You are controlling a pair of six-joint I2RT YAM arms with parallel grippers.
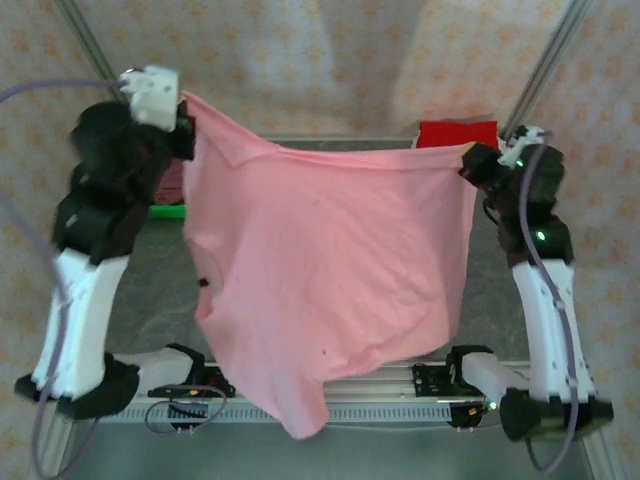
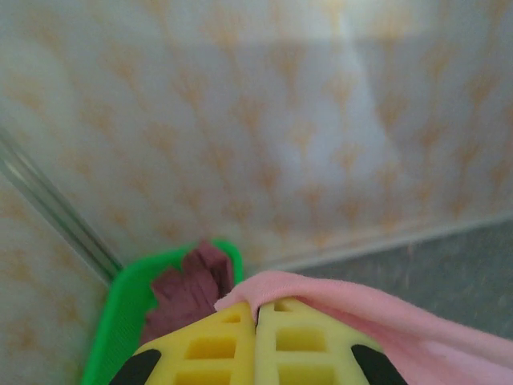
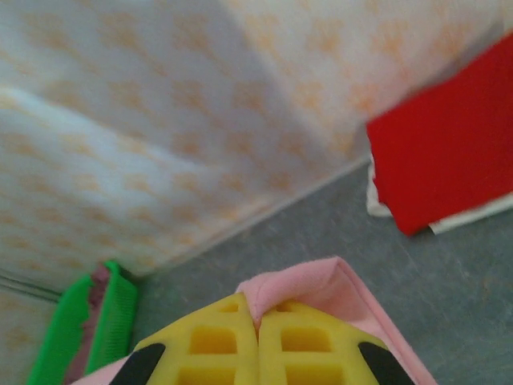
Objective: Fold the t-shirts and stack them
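Holding the light pink t-shirt (image 1: 330, 260) spread for folding, one upper corner pinched in the closed left gripper (image 2: 256, 317), the other in the closed right gripper (image 3: 258, 321), cloth hanging between and below both; next, likely lowering together, evenly, to lay it flat.

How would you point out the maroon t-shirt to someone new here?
At the table's far left corner sits a green basket. The maroon t-shirt is bunched inside it. It alone is dark and crumpled: the pink t-shirt hangs spread out, the red t-shirt lies flat far right.
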